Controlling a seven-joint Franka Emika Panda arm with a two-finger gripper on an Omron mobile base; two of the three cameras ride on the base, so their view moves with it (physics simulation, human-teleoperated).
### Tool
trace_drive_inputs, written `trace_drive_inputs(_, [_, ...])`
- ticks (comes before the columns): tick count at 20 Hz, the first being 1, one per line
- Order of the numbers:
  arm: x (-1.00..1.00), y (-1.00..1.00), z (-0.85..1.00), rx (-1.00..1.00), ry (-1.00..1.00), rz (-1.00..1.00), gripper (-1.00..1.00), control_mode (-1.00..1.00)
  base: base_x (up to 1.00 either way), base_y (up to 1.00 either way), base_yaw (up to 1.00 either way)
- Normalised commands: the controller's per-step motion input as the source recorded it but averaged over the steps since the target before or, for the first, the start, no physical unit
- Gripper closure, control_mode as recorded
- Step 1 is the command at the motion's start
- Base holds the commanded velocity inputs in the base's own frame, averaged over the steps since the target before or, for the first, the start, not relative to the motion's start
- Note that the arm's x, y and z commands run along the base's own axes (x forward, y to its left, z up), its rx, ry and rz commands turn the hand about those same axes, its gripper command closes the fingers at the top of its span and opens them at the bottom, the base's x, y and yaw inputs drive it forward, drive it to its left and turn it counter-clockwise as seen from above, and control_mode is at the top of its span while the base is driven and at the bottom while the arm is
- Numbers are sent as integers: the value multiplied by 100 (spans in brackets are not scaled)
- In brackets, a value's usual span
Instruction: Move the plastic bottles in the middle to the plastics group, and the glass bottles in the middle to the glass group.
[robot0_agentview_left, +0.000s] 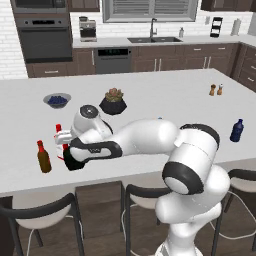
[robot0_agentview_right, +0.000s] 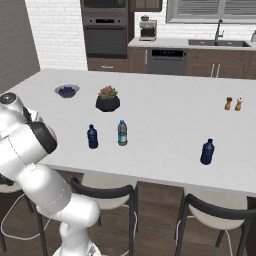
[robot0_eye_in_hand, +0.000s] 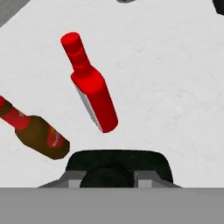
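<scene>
The long white counter (robot0_agentview_left: 150, 95) carries everything. At its near left edge, the white arm reaches low beside the glass group: a slim red bottle with a white label (robot0_eye_in_hand: 90, 85) and a slim brown bottle with a red cap (robot0_agentview_left: 43, 157). The tool (robot0_agentview_left: 70, 159) is closed on the squat glossy black glass bottle (robot0_eye_in_hand: 117, 165), whose wide shoulders and short neck show in the hand view just beneath the two slim bottles. From the left base view the black bottle sits low, at or just above the counter; I cannot tell whether it touches.

Judged from this, the step in hand is setting the black bottle down with the glass group. To do it well, lower it straight and upright, keep it clear of the red bottle just beside it, and release only once its base rests flat.

Left for later, mid-counter: the small dark navy plastic bottle (robot0_agentview_right: 92, 137) and the clear plastic bottle with blue cap and label (robot0_agentview_right: 122, 133), with the navy plastics-group bottle (robot0_agentview_right: 207, 152) well apart to the right.
</scene>
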Motion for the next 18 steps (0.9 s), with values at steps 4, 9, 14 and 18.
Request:
trace_drive_inputs(4, [5,16,-30,0,-2,1,100,-100,0,0,0])
trace_drive_inputs(9, [4,4,-25,0,0,1,100,-100,0,0,0])
trace_drive_inputs(14, [0,0,-22,0,0,0,100,-100,0,0,0])
trace_drive_inputs(18, [-4,0,-16,0,0,0,-100,-100,0,0,0])
